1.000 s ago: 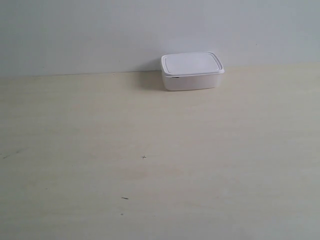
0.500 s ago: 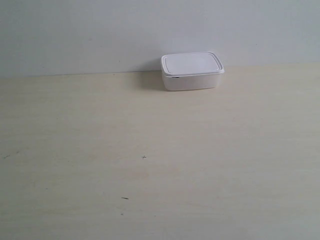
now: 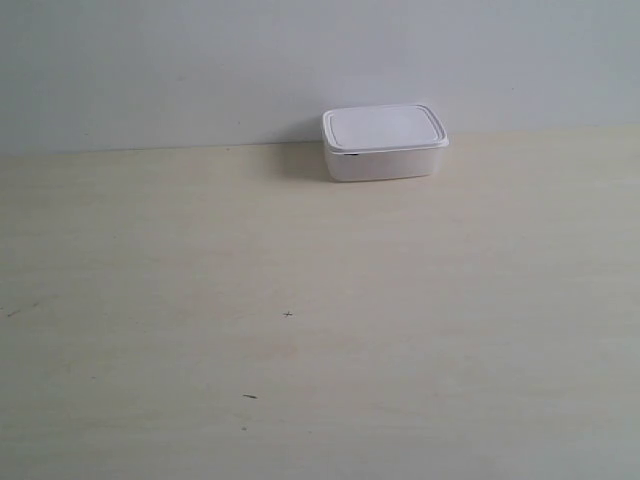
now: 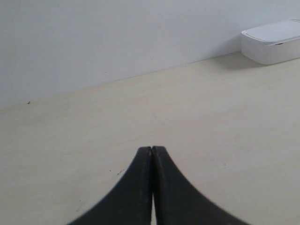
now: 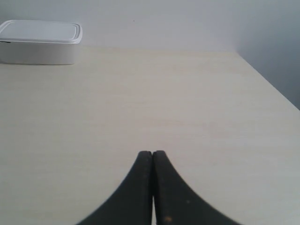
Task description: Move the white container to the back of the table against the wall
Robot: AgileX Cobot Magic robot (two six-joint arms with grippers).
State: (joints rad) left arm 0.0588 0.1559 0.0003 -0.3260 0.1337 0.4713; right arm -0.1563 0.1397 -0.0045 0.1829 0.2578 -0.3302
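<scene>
The white container (image 3: 384,143) stands lidded at the back of the table (image 3: 300,300), its rear edge at the wall (image 3: 200,60). It also shows far off in the left wrist view as the white container (image 4: 273,41) and in the right wrist view as the white container (image 5: 40,41). My left gripper (image 4: 152,149) is shut with nothing in it, well above bare table, far from the box. My right gripper (image 5: 153,153) is likewise shut and empty, well away from the box. Neither arm shows in the exterior view.
A few tiny dark specks (image 3: 288,315) mark the table's front half. The table's side edge (image 5: 272,89) runs past the right gripper, with a grey wall beyond it.
</scene>
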